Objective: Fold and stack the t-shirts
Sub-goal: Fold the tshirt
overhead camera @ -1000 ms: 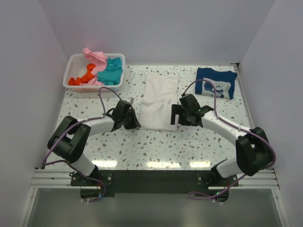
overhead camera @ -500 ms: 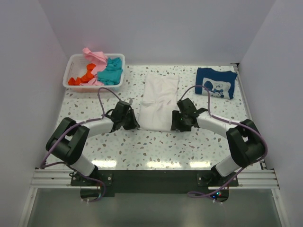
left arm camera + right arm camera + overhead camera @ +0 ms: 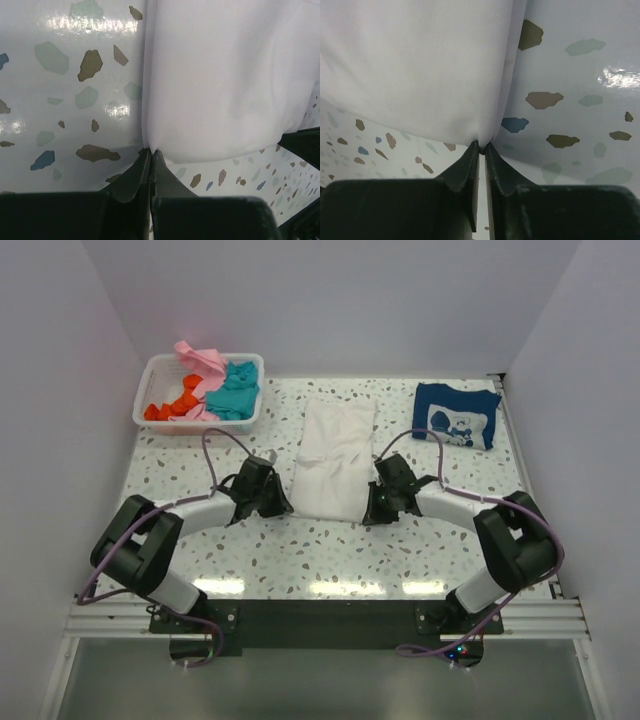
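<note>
Top external view: white t-shirt [image 3: 335, 455] lies flat at the centre of the desk [image 3: 300, 560] as a long strip; navy t-shirt [image 3: 457, 415], folded, sits upper right; the other coloured shirts [image 3: 225, 390] sit in the basket [image 3: 158, 370], upper left. Left jaws and right jaws each pinch one lower corner of the white t-shirt, pressed tight on the cloth. The hold likely serves to pull the shirt by that edge toward the frame's bottom.

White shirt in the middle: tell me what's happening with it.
Both arms have it. The left fingers pinch the near left corner of the white t-shirt, the right fingers its near right corner. It lies flat on the table. A navy t-shirt sits folded far right; more shirts fill the basket.
</note>
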